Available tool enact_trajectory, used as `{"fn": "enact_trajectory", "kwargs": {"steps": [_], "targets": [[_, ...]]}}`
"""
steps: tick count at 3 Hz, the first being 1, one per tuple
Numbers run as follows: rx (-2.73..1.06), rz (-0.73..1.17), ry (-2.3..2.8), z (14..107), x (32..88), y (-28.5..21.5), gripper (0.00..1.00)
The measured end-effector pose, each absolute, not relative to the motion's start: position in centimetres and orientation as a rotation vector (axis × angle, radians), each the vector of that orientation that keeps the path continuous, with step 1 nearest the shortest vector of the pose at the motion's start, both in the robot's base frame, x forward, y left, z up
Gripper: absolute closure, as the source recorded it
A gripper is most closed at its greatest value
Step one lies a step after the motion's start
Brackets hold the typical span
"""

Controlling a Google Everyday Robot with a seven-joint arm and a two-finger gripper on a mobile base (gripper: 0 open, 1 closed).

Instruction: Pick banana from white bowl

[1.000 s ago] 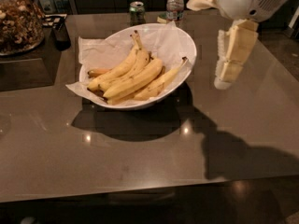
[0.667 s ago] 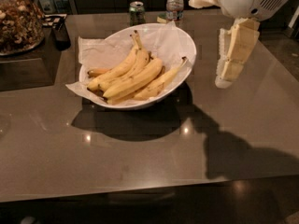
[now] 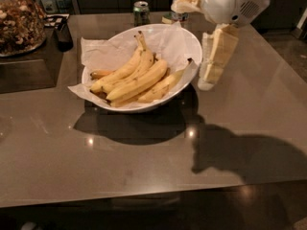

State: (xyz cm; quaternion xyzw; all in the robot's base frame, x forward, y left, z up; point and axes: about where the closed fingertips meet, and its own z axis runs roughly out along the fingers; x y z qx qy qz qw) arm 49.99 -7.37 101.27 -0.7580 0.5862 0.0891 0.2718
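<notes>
The white bowl [image 3: 192, 41] is wide and shallow, lined with crumpled white paper, and stands on the dark table slightly left of the middle. Several yellow bananas [image 3: 136, 78] lie in it side by side, stems pointing to the far right. My gripper [image 3: 209, 80] hangs pointing down from the white arm at the upper right. It is just outside the bowl's right rim, close to it, with its tip near rim height. It holds nothing that I can see.
A glass jar of nuts [image 3: 19, 20] stands at the far left. A drink can [image 3: 141, 11] and a water bottle [image 3: 178, 4] stand behind the bowl. A dark small object [image 3: 62, 35] sits left of the bowl. The table's front edge [image 3: 144, 198] runs along the bottom.
The gripper has moved left, closer to the bowl's right rim. The bowl and bananas have not moved.
</notes>
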Motion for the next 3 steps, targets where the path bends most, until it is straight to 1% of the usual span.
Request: {"fn": "enact_trajectory", "kwargs": {"steps": [1, 2, 3], "targets": [[-2.039, 0.248, 1.575, 101.2, 50.0, -7.2, 0.19], [-2.039, 0.249, 1.575, 101.2, 50.1, -7.2, 0.20], [-2.054, 0.307, 1.525, 100.2, 50.6, -5.5, 0.15]]}}
